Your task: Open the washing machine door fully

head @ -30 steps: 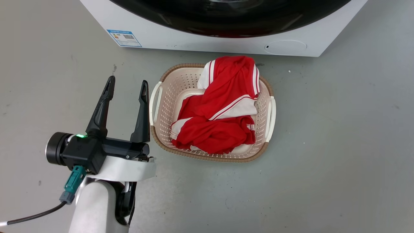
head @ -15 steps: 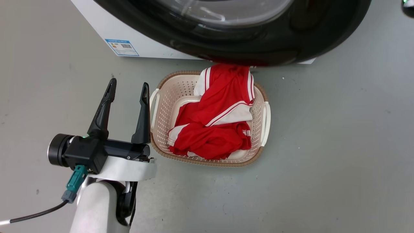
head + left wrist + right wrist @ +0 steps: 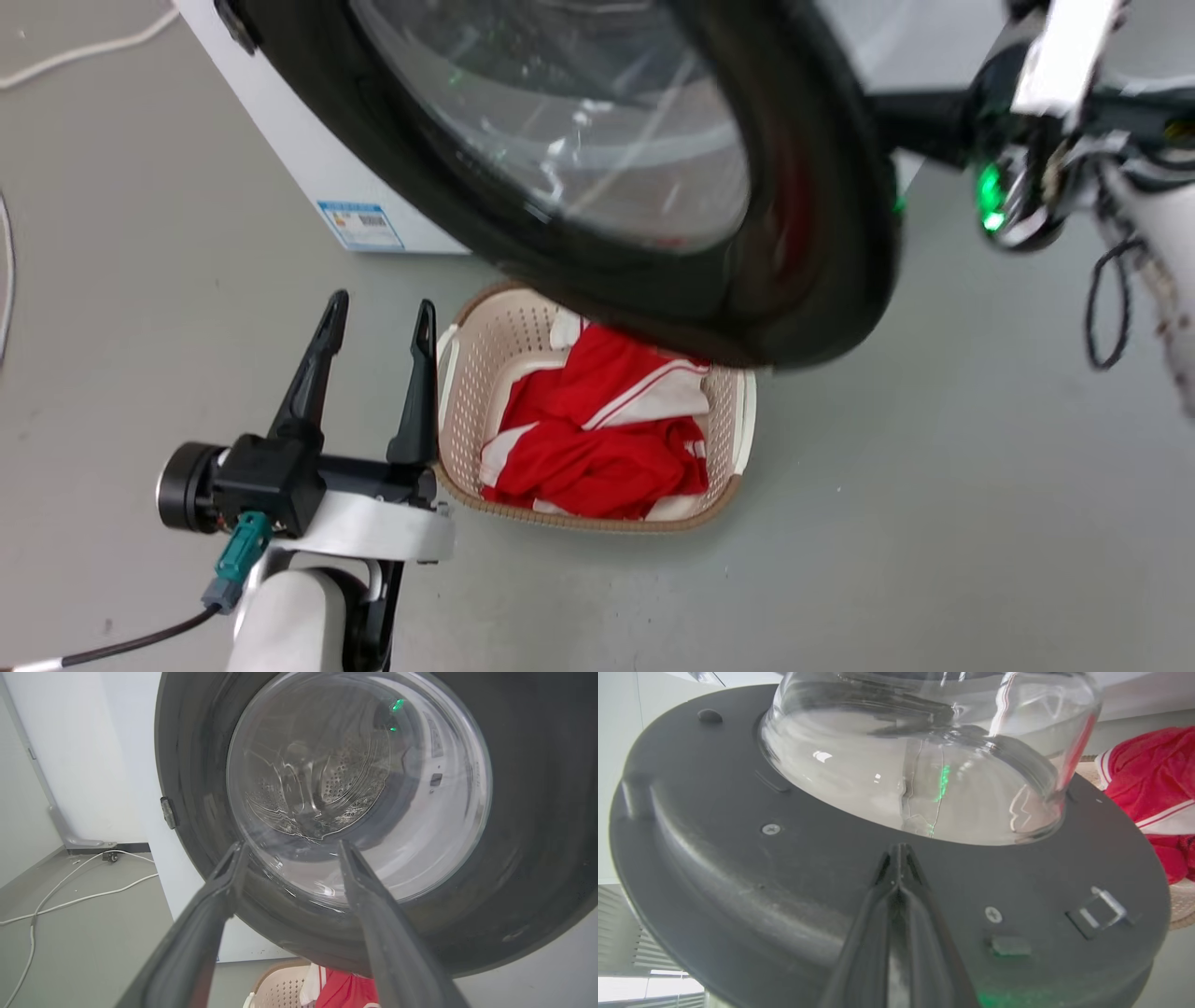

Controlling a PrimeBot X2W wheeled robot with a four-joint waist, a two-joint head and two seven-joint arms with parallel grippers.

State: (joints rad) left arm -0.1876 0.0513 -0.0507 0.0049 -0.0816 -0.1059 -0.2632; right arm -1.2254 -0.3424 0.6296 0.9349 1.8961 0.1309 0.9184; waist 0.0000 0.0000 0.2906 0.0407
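The washing machine door [image 3: 803, 280] stands partly swung out over the basket, its glossy black rim around a clear glass bowl [image 3: 560, 121]. The left wrist view faces its outer side, with the hinge [image 3: 168, 812] at the rim's left. The right wrist view faces the door's inner side [image 3: 738, 868] with its bulging glass [image 3: 915, 765] and latch hook [image 3: 1099, 907]. My right gripper [image 3: 900, 858] is shut, fingertips against the inner rim below the glass. My right arm's wrist [image 3: 1018, 177] sits behind the door's free edge. My left gripper [image 3: 378, 313] is open and holds nothing, left of the basket.
A beige perforated basket [image 3: 448, 392] holding a red and white garment [image 3: 597, 439] sits on the grey floor under the door. The white machine body [image 3: 299, 159] stands at the back left. A white cable [image 3: 70, 896] lies on the floor left of the machine.
The head camera has tilted up. The door has swung well out from the machine front, over the basket. My right arm has come into view behind its edge. My left gripper stays open.
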